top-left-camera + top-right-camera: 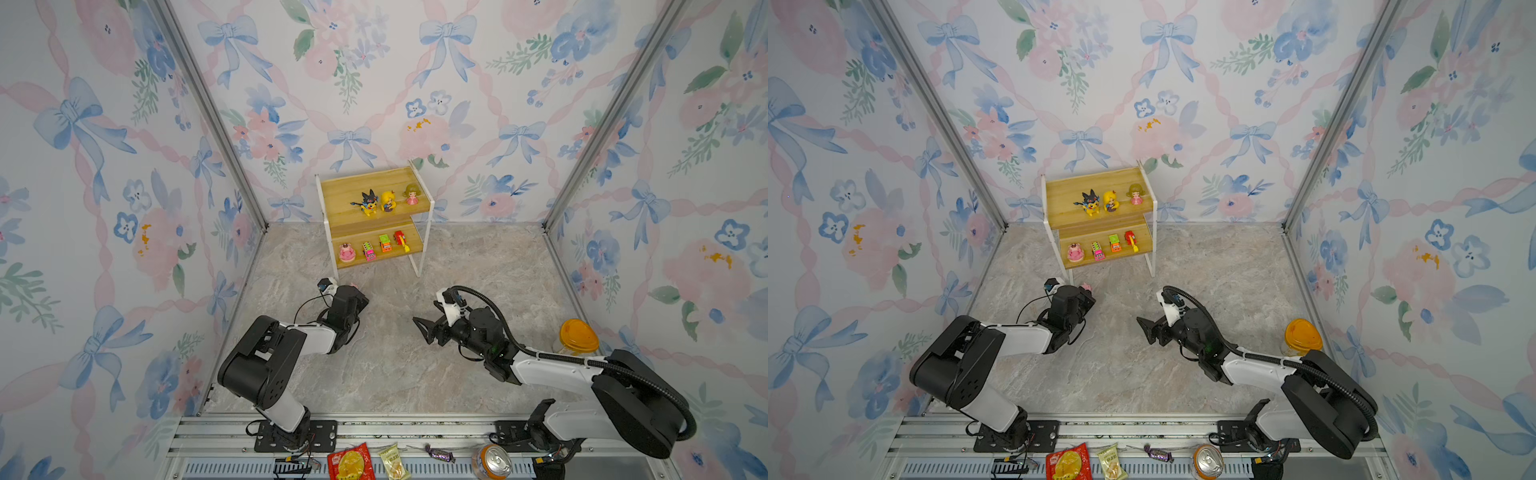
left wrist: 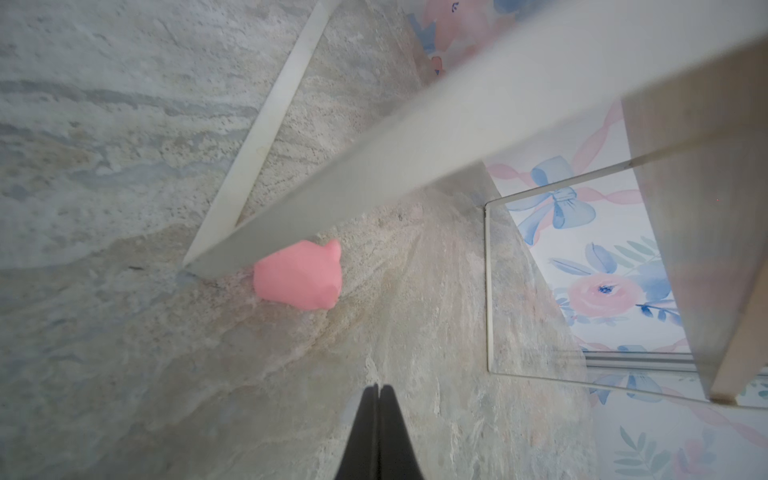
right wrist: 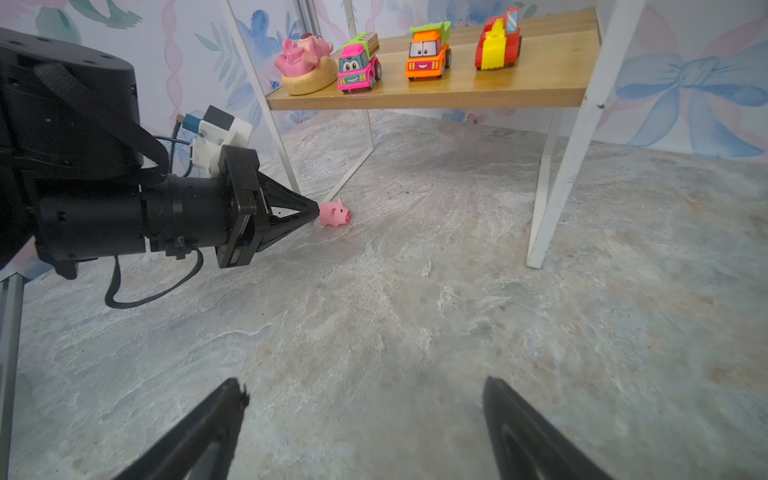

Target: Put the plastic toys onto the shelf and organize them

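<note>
Wooden boards on a thin white frame: shelf at the back of the marbled table, carrying seven toys, with black-yellow figure, yellow-haired figure and pink-dress doll on the upper board, and round pink figure, pink car, green-orange car and red car on the lower. Next, right gripper, spread wide and empty over bare table, well apart from any toy. Then left gripper, low beside the shelf's front leg, pinched fully closed on nothing. Smallest, pink pig, on the table by the foot of that leg, just ahead of the closed tips, not held. Looks like the final pickup. Calls for opening, straddling the pig without clipping the leg, closing, then lifting toward the bare left part of the upper board.
</note>
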`<state>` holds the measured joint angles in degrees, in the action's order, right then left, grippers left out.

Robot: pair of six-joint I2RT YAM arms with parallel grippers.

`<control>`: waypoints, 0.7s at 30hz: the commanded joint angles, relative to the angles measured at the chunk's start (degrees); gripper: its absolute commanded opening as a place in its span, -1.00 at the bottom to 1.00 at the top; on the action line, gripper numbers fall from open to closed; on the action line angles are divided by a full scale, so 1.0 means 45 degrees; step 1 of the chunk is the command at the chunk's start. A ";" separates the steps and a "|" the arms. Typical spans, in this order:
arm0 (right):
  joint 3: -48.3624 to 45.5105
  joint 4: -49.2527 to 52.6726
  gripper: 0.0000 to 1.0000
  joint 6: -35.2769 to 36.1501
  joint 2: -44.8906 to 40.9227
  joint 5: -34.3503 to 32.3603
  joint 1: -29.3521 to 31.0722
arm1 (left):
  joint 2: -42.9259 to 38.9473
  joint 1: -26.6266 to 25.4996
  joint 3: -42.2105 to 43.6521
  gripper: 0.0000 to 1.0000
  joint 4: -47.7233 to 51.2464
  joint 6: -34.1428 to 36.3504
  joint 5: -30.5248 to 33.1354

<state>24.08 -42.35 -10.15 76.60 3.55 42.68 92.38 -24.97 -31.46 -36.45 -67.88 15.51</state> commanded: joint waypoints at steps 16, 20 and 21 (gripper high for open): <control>-0.0243 -0.1114 0.84 -0.0491 0.0141 0.0948 -0.0287 | 0.1807 -0.0056 -0.1375 -1.00 -0.0836 -0.1896 0.2581; -0.0252 -0.1205 0.84 -0.0498 0.0146 0.1084 -0.0334 | 0.2086 -0.0070 -0.1562 -1.00 -0.0827 -0.2071 0.3052; -0.0272 -0.1241 0.84 -0.0517 0.0151 0.1085 -0.0324 | 0.2154 -0.0058 -0.1610 -1.00 -0.0827 -0.2044 0.3165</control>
<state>23.86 -45.32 -11.62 76.86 7.31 41.93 100.97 -25.17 -37.43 -39.40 -76.05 26.79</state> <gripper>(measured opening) 0.921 0.047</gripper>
